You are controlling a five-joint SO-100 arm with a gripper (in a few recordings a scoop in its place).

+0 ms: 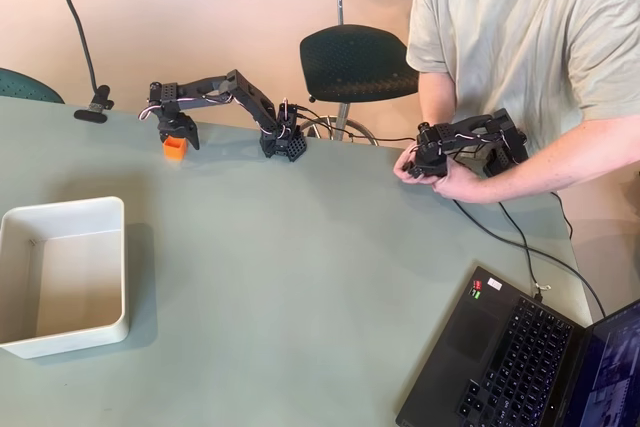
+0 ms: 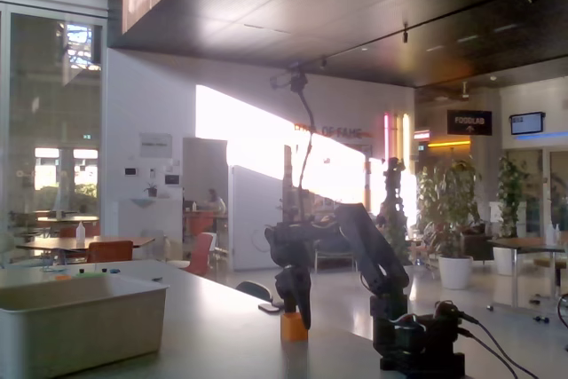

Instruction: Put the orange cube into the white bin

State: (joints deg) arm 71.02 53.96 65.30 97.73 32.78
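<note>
Here the fingers point(image 2: 296, 306) half hide the orange cube point(image 2: 294, 327), their grip unclear, far from the white bin point(image 1: 118, 277).

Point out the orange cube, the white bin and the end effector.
orange cube point(image 1: 175, 148): overhead view, its top face.
white bin point(image 1: 64, 212): overhead view, its far rim.
end effector point(image 2: 298, 308): fixed view, fingertips above the cube.

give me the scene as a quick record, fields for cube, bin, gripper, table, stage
cube: orange cube on the table, far edge in the overhead view
bin: white bin at the left, nothing seen in it
gripper: gripper lowered onto the cube, closure unclear
table: grey-green table
stage: cube not yet lifted
</note>
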